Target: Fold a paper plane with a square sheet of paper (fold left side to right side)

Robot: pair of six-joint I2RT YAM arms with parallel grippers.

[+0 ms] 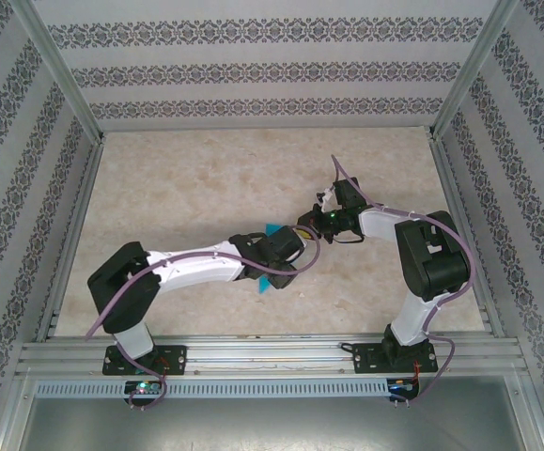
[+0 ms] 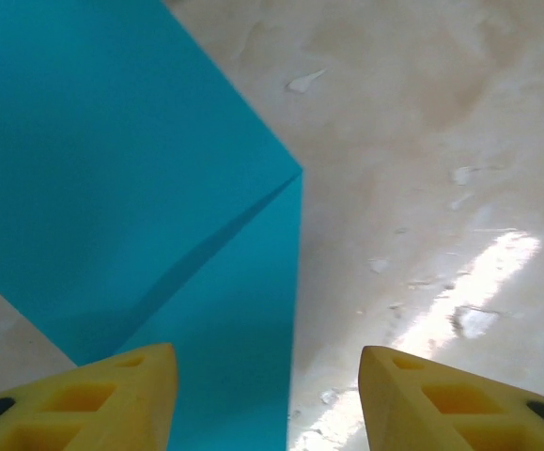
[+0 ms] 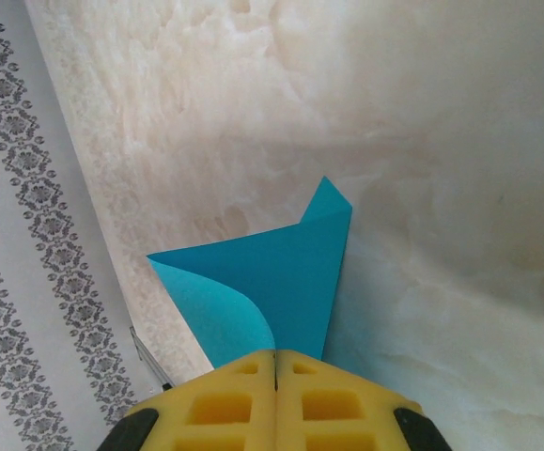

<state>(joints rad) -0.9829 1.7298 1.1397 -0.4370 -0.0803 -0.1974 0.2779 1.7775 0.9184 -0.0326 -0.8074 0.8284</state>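
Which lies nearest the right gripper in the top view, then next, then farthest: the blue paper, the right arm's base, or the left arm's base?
1. blue paper, at the fingertips of the right gripper.
2. right arm's base, bottom right.
3. left arm's base, bottom left.

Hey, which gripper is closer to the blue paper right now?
Right. The right gripper is shut on the square sheet of paper, pinching its edge. The left gripper hangs open over the sheet's edge; whether it touches is unclear.
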